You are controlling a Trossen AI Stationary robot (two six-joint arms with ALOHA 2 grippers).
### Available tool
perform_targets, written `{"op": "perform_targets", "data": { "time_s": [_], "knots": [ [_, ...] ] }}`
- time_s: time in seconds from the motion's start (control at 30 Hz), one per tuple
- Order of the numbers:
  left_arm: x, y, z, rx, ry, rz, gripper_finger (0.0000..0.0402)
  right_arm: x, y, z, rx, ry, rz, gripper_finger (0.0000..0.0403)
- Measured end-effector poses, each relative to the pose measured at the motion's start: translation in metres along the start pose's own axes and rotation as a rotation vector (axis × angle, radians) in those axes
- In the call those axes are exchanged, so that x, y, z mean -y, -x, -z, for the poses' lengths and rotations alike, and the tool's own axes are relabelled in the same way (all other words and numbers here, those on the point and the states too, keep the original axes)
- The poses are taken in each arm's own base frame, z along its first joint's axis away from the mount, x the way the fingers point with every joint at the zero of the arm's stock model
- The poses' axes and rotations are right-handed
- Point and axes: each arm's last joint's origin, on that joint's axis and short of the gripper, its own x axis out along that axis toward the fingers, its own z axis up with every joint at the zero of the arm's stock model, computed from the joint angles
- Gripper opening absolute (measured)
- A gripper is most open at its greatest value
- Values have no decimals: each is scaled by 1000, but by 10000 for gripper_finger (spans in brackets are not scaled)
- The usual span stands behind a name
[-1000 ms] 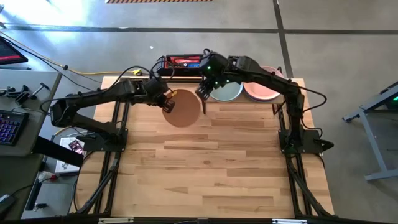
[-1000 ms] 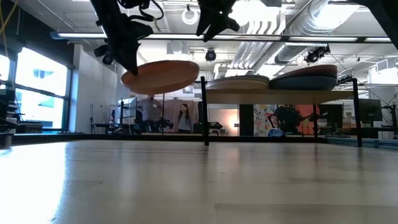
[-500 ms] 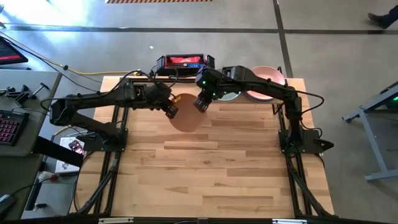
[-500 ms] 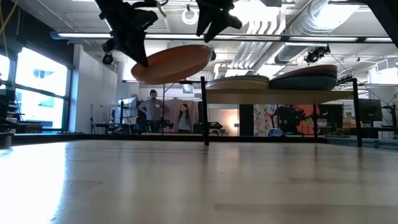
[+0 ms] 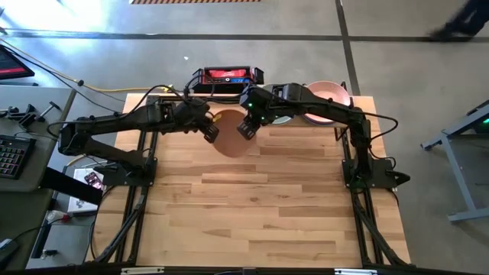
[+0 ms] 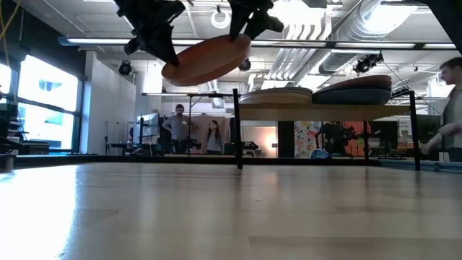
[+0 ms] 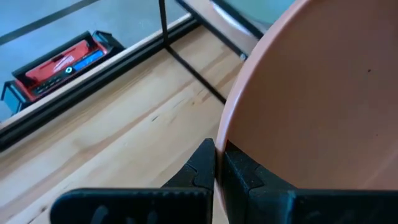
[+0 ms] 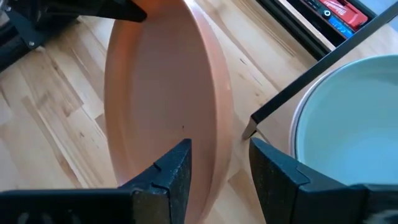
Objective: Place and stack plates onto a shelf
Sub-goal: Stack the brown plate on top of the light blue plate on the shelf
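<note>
A peach plate (image 5: 229, 137) hangs in the air, tilted, left of the shelf (image 6: 325, 109). My left gripper (image 5: 211, 131) is shut on its left rim. My right gripper (image 5: 246, 128) is open; its two fingers stand on either side of the plate's right rim (image 8: 219, 155), and I cannot tell whether they touch it. On the shelf lie two piles of plates: one topped by a pale blue-green plate (image 8: 348, 137), one topped by a pink plate (image 5: 328, 103). My left gripper pinches the peach plate's rim (image 7: 225, 134) at its left edge between its two fingers, one finger on each face. The fingers come from the table's left, slanting down. The plate (image 6: 206, 59) is lifted clear and tilted, its shelf-side edge higher.
The shelf's black legs (image 6: 236, 130) stand on the slatted wooden table near its far edge. A red and black box (image 5: 227, 75) lies just beyond that edge. People stand in the room behind; one shows at the low view's right (image 6: 451, 108).
My left gripper has raised the peach plate and carried it a little toward the shelf; the plate has tipped, its shelf-side edge now higher. My right gripper has come from above the shelf toward the plate, and its open fingers now straddle the plate's right rim.
</note>
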Motion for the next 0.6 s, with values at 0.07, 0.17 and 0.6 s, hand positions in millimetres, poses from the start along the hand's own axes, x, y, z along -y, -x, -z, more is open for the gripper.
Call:
{"op": "perform_targets", "data": {
  "time_s": [0.07,0.17,0.6],
  "knots": [
    [1,0,-1,13,3,7,1,0,0,0,0,-2,0,137],
    [1,0,-2,16,-4,8,1,0,0,0,0,-6,0,131],
    [0,0,-2,19,-15,10,5,1,0,0,4,-24,15,17]
  ]
}}
